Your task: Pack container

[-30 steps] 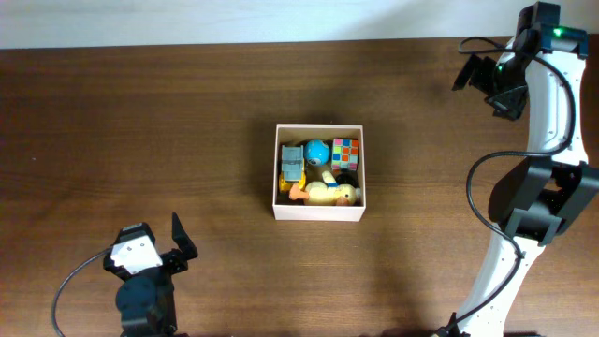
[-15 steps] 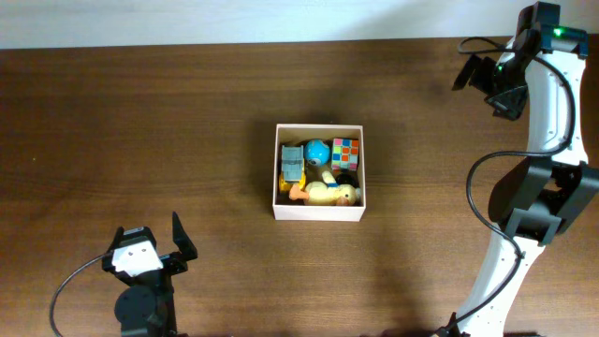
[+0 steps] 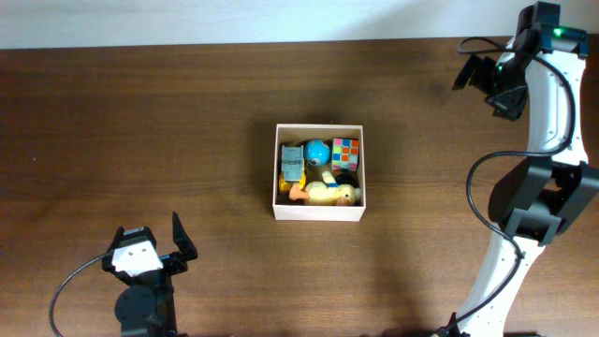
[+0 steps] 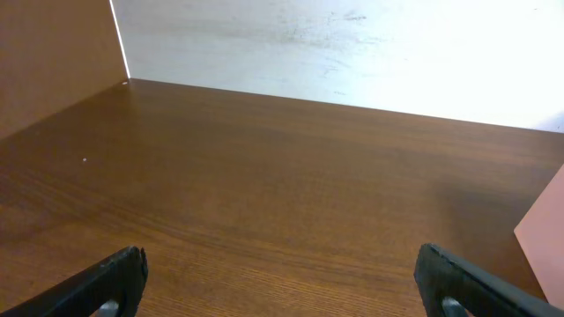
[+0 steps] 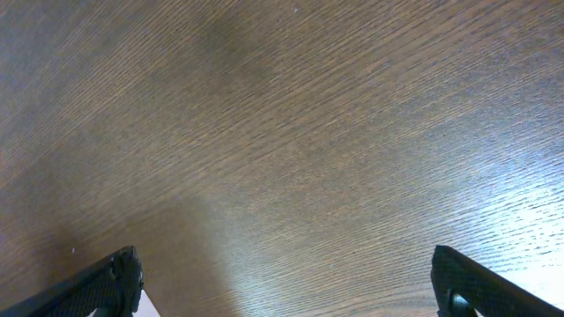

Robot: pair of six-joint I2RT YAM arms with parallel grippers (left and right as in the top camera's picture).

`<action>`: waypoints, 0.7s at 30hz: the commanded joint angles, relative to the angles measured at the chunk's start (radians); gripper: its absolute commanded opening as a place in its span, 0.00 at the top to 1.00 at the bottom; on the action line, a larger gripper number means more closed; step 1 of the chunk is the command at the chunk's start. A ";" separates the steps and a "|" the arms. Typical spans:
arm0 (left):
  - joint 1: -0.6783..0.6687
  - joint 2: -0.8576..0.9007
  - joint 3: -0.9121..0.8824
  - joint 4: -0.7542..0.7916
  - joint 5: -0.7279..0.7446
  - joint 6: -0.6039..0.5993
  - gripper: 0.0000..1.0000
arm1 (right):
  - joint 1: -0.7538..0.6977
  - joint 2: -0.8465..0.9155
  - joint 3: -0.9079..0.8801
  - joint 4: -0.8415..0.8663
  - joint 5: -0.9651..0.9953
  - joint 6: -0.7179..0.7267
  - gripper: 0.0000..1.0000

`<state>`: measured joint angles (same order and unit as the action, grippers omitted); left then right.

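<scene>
Container [image 3: 318, 213]: mid-table, holding duck [image 3: 329, 194], colour cube [image 3: 345, 153], blue ball [image 3: 316, 151], grey block [image 3: 293, 164]. No loose toys on table [image 3: 140, 112]. Left hand [image 4: 284, 291], right hand [image 5: 286, 286]: both wide open, empty, well apart. Packing judged complete.

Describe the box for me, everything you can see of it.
The box is square, shallow and open-topped, cardboard by the look, white outside and pale tan inside. It sits flat near the middle of the brown wooden table, its sides roughly square to the table's edges. Small toys lie packed close inside: a coloured cube, a blue ball, a grey block and a yellow duck. Only the table and the toys touch it.
</scene>
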<state>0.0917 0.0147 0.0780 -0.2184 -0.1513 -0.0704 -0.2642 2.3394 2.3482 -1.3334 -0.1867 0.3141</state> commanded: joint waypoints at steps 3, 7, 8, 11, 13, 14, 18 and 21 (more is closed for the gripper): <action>-0.004 -0.010 -0.010 0.005 0.016 0.019 0.01 | 0.000 -0.026 -0.005 0.000 -0.012 0.002 0.01; -0.004 -0.010 -0.010 0.005 0.017 0.019 0.01 | 0.000 -0.026 -0.005 0.000 -0.012 0.002 0.01; -0.004 -0.010 -0.010 0.005 0.017 0.019 0.01 | 0.000 -0.026 -0.005 0.000 -0.012 0.002 0.01; -0.004 -0.010 -0.010 0.005 0.017 0.019 0.01 | 0.000 -0.026 -0.005 0.000 -0.012 0.002 0.01; -0.004 -0.010 -0.010 0.005 0.016 0.019 0.01 | 0.000 -0.026 -0.005 0.000 -0.012 0.002 0.01; -0.004 -0.010 -0.010 0.005 0.016 0.019 0.01 | 0.000 -0.026 -0.005 0.000 -0.012 0.002 0.01; -0.004 -0.010 -0.010 0.005 0.017 0.019 0.01 | 0.009 -0.037 -0.005 -0.001 -0.012 0.002 0.01; -0.004 -0.010 -0.010 0.005 0.017 0.019 0.01 | 0.017 -0.084 -0.005 -0.001 0.017 0.001 0.01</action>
<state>0.0917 0.0147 0.0780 -0.2184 -0.1452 -0.0704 -0.2600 2.3371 2.3482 -1.3338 -0.1860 0.3145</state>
